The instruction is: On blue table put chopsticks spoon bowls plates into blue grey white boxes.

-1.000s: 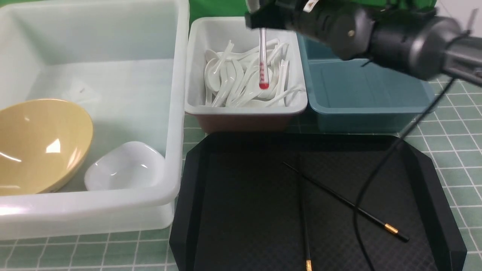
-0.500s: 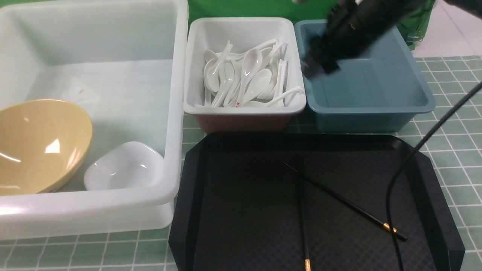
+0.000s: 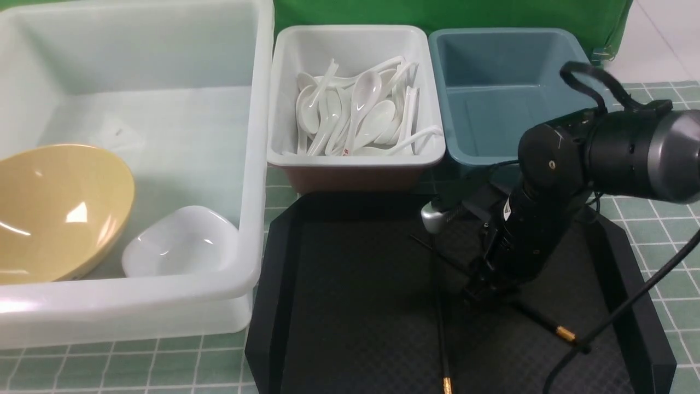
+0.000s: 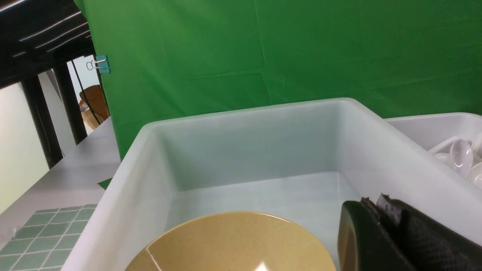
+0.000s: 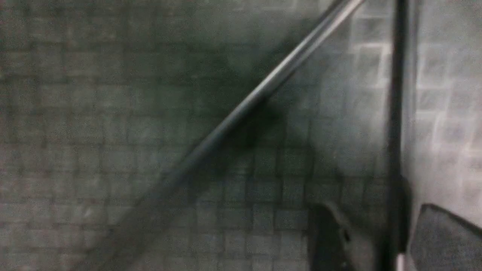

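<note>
Two black chopsticks with gold bands lie crossed on the black tray: one points at me, the other runs diagonally to the right. My right gripper is down over the diagonal one, to the right of their crossing. In the right wrist view it stands open astride one chopstick, with the other chopstick slanting past. My left gripper is shut and empty, held level in front of the large white box. White spoons fill the middle white box. The blue box holds nothing.
A small white dish lies beside the yellow bowl in the large box. The right arm's cable trails over the tray's right side. A green cloth hangs behind the boxes, and the tabletop has a green tiled pattern.
The right gripper let a red-marked spoon fall into the middle box, swung right over the blue box, then came down onto the tray over the chopsticks. The left arm has not moved.
</note>
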